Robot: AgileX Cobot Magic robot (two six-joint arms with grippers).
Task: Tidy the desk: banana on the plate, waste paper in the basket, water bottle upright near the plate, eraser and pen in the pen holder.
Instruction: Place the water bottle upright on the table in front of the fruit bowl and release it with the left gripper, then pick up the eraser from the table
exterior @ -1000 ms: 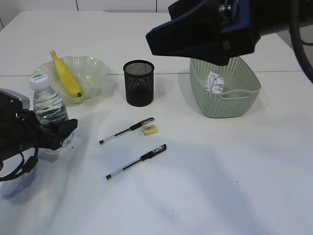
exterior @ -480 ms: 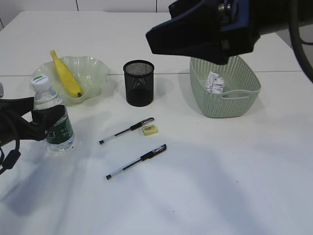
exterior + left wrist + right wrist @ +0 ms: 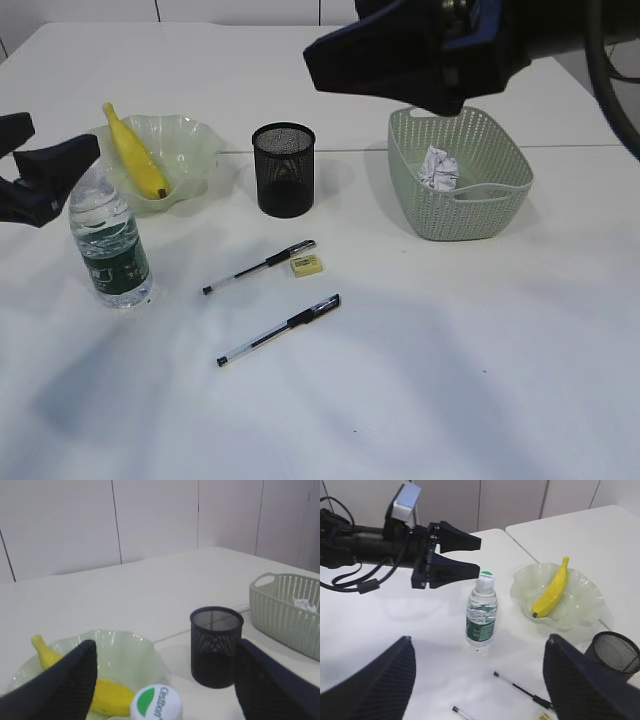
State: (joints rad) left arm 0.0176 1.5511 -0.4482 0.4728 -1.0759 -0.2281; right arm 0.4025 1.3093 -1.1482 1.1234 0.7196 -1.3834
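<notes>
Banana (image 3: 135,152), paper (image 3: 438,167) and bottle (image 3: 108,245) are sitting placed; 2 pens (image 3: 259,266) and eraser (image 3: 306,265) are remaining. Both grippers (image 3: 30,165) are gaping wide, empty.

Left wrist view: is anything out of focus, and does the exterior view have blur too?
Left wrist view: the dark pincer fingers are soft; the white bottle cap and black mesh pen holder read fairly sharp. Exterior view: the right arm's dark pincer looms blurred at the top.
</notes>
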